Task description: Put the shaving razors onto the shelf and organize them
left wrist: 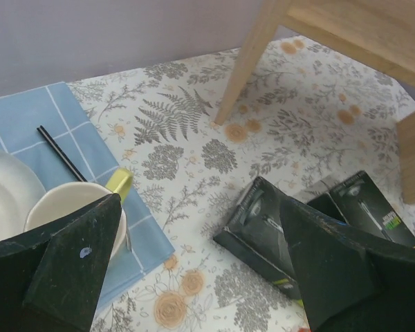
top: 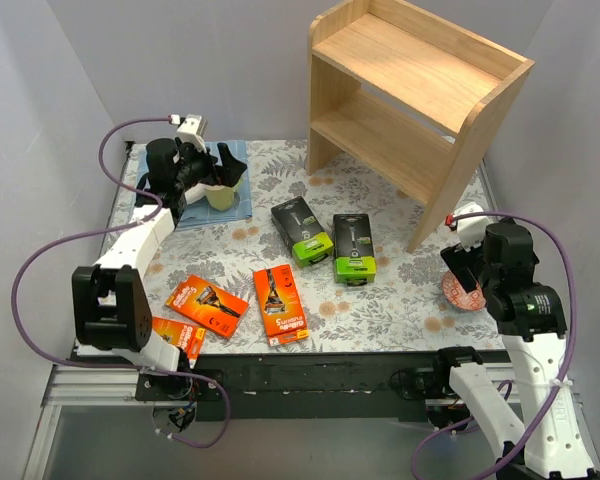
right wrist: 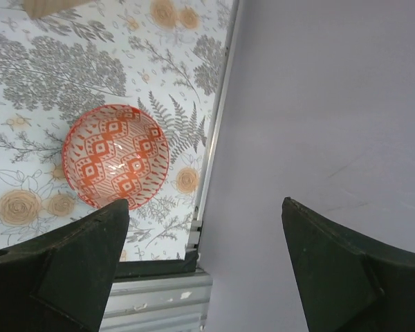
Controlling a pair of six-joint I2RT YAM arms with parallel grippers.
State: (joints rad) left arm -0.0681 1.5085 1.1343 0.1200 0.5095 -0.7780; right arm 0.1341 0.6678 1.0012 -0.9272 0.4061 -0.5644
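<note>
Lying flat on the desk (top: 410, 290) in the top view, two green packs (top: 300, 231) run roughly near-to-far. Three orange packs (top: 281, 304) sit nearer, two of them slanted, and the shelf (top: 410, 100) stands beyond. From the left wrist, the left fingers (left wrist: 69, 263) are spread and hold nothing. The green packs' dark faces lie between them and under the right-hand one, with a blue cloth (left wrist: 28, 124) by the other. The right wrist shows the right fingers (right wrist: 62, 270), spread above a red bowl (right wrist: 115, 155).
</note>
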